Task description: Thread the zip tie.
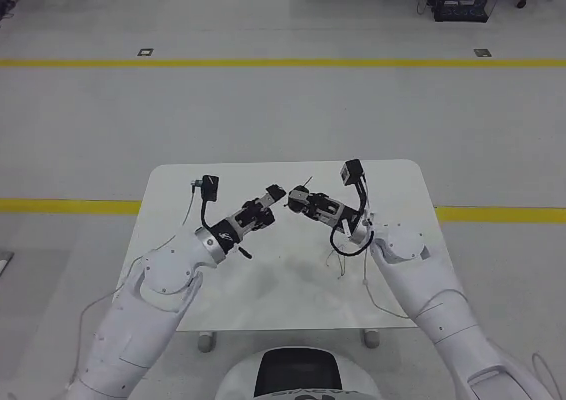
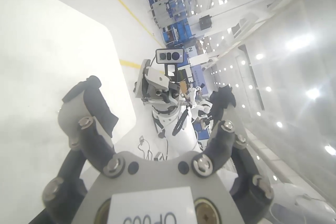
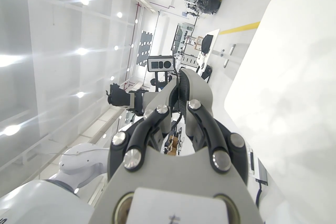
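Both arms meet above the middle of the white table [image 1: 263, 290]. My right gripper [image 3: 180, 75] is shut, and a thin dark strip, apparently the zip tie [image 3: 179, 89], is pinched edge-on between its grey fingers. From above, a thin dark end of the zip tie [image 1: 306, 184] sticks out beside the right gripper [image 1: 293, 196]. My left gripper [image 2: 157, 93] is open with nothing between its fingers. It faces the right gripper [image 2: 151, 80] tip to tip, a short gap apart. The left gripper [image 1: 276, 192] sits just left of the other. Its dark fingertip [image 3: 115, 97] shows beyond the shut fingers.
Thin cables [image 1: 348, 262] hang from the right arm over the table's right half. The table's rounded corners and edges lie well outside both grippers. A yellow line [image 1: 53, 205] crosses the floor behind the table.
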`<control>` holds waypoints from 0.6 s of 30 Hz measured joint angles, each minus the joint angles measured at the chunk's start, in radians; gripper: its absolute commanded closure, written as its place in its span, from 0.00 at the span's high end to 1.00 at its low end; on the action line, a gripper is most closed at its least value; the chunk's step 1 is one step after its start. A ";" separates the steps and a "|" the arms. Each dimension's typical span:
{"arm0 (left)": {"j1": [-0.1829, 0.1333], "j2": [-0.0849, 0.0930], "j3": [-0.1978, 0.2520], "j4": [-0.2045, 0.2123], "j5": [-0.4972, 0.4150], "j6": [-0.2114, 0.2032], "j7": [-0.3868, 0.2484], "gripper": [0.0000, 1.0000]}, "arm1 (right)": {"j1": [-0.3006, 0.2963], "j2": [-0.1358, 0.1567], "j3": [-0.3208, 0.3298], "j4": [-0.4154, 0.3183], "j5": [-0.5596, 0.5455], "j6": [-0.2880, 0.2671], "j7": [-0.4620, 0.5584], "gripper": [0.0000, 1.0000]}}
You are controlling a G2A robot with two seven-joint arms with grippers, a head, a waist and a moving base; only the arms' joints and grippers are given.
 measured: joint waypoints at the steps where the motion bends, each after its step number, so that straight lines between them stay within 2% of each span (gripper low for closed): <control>1: -0.003 0.000 0.004 0.000 0.016 -0.010 0.000 1.00 | -0.002 0.000 -0.002 -0.005 -0.006 0.008 -0.008 0.00; 5: -0.023 0.004 0.016 0.004 0.084 -0.050 -0.013 1.00 | 0.001 0.000 -0.006 -0.010 -0.015 0.037 -0.034 0.00; 10: -0.046 0.008 0.024 0.020 0.201 -0.073 -0.005 1.00 | 0.014 -0.001 -0.014 -0.002 -0.007 0.076 -0.043 0.00; 16: -0.047 0.008 0.024 0.023 0.208 -0.078 0.004 1.00 | 0.015 -0.001 -0.014 -0.002 -0.006 0.077 -0.043 0.00; 18: -0.051 0.010 0.029 0.021 0.239 -0.087 0.003 1.00 | 0.011 -0.002 -0.015 -0.009 -0.011 0.081 -0.054 0.00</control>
